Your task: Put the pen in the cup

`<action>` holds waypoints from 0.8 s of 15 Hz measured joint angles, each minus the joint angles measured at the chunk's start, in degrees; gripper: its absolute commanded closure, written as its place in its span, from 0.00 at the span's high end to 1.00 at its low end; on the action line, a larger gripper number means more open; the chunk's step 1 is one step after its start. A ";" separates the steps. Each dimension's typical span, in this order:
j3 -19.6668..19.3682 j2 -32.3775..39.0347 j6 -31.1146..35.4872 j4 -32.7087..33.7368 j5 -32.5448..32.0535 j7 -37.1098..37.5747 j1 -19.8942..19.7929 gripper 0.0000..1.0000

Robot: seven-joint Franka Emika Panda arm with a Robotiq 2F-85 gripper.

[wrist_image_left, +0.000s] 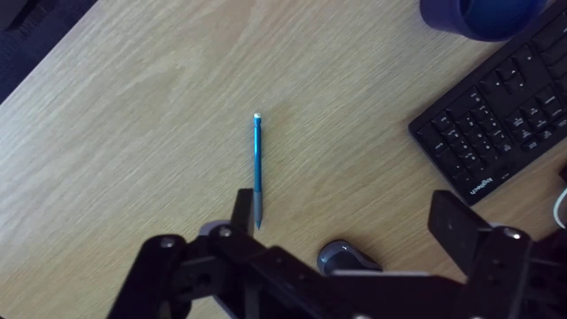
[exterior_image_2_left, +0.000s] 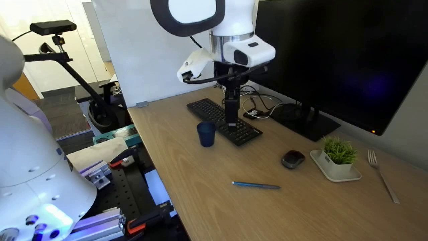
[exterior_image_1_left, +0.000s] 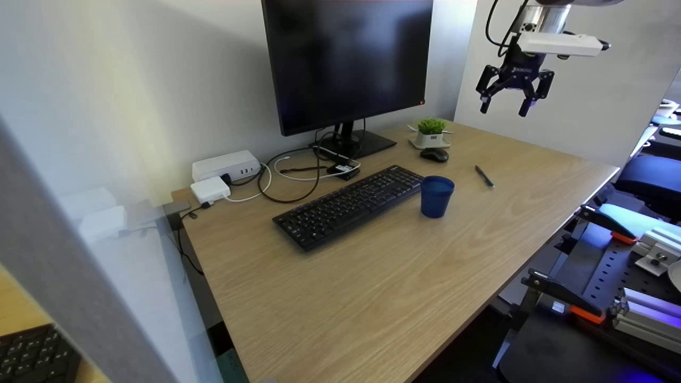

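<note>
Pen (wrist_image_left: 258,164), lying flat on the counter (exterior_image_1_left: 372,298), appears light, stiff and liable to roll, best gripped mid-length; the end effector (exterior_image_1_left: 504,110) stands wide, holding nothing.

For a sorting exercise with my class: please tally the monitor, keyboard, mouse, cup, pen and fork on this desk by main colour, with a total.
Black: 3 (monitor, keyboard, mouse)
Blue: 2 (cup, pen apart from its grey grip)
Silver: 1 (fork)
Total: 6
</note>
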 measured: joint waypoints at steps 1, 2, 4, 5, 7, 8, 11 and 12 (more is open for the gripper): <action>-0.41 0.96 0.00 0.07 0.00 0.00 -0.07 1.00; -0.83 1.85 0.00 0.18 0.00 -0.01 -0.10 1.00; -1.68 3.57 0.00 0.62 0.00 -0.29 -0.12 1.00; -2.11 4.46 -0.01 0.93 0.01 -0.56 -0.14 1.00; -3.09 6.37 -0.13 1.89 0.10 -1.62 -0.15 1.00; -3.58 7.40 -0.24 2.52 0.16 -2.22 -0.17 1.00; -4.64 10.38 -0.91 4.76 0.31 -3.94 -0.19 1.00; -4.78 11.24 -1.11 5.54 0.38 -4.42 -0.19 1.00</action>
